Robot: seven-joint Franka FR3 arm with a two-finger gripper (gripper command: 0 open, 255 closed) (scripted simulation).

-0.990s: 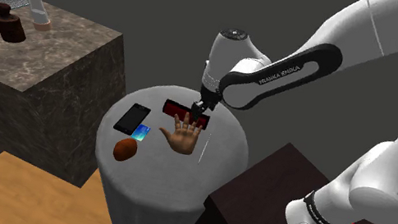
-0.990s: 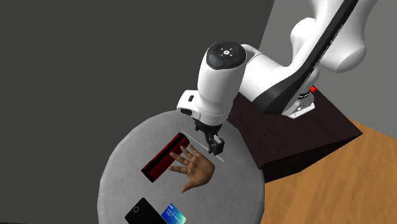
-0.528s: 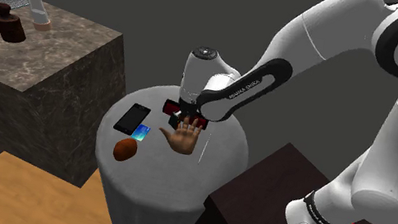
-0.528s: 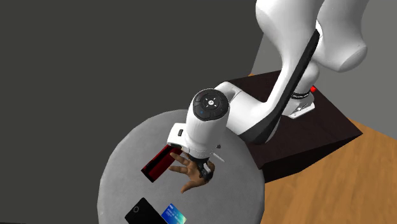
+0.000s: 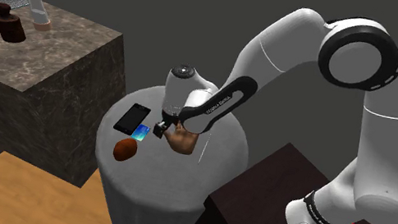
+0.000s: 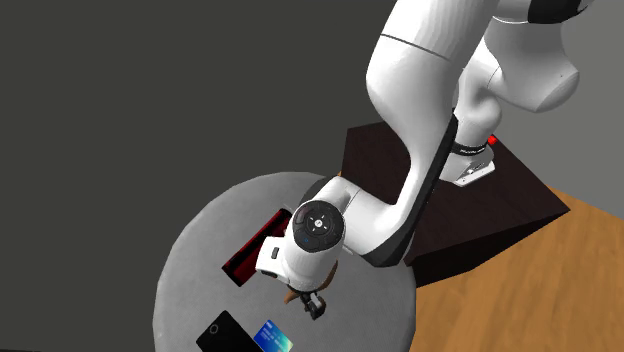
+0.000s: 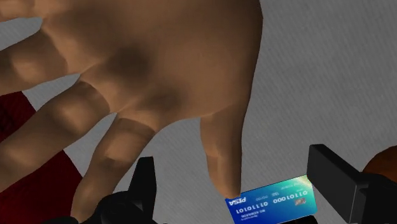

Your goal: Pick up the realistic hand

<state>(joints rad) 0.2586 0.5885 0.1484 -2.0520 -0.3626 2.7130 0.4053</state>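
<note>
The realistic hand (image 7: 146, 70), skin-coloured with spread fingers, lies palm-down on the round grey table (image 5: 215, 155). In the wrist view its thumb reaches down between my two black fingers without touching either. My gripper (image 7: 238, 184) is open, its fingertips (image 7: 337, 175) standing wide apart. In the shoulder view the gripper (image 5: 161, 130) is low over the table at the thumb side of the hand (image 5: 181, 140). In the second exterior view the wrist covers most of the hand (image 6: 291, 296), and the gripper (image 6: 312, 303) points down beside it.
A blue bank card (image 7: 273, 203) lies just past the thumb tip, a black phone (image 5: 131, 118) beside it and a brown lump (image 5: 125, 150) nearer the table edge. A red box (image 6: 250, 255) lies by the hand's fingers. A marble counter (image 5: 50, 49) stands at the shoulder view's left.
The arm has swung toward the shoulder view's left and lowered. The gripper went from beside the red box, across the hand, to the thumb side near the card.
</note>
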